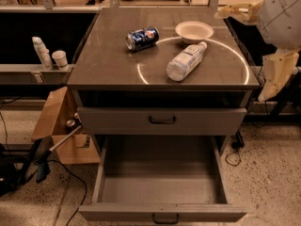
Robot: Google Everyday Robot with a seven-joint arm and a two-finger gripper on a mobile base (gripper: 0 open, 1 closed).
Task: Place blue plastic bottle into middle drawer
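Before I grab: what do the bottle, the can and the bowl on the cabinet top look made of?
Small clear blue plastic bottle: thin glossy plastic, with a see-through body, pale label and white cap. Blue soda can: likely aluminium, with a shiny printed skin. Small white bowl: matte, perhaps paper or foam; unclear. The tool hangs at upper right, past the back corner of the cabinet, touching none.
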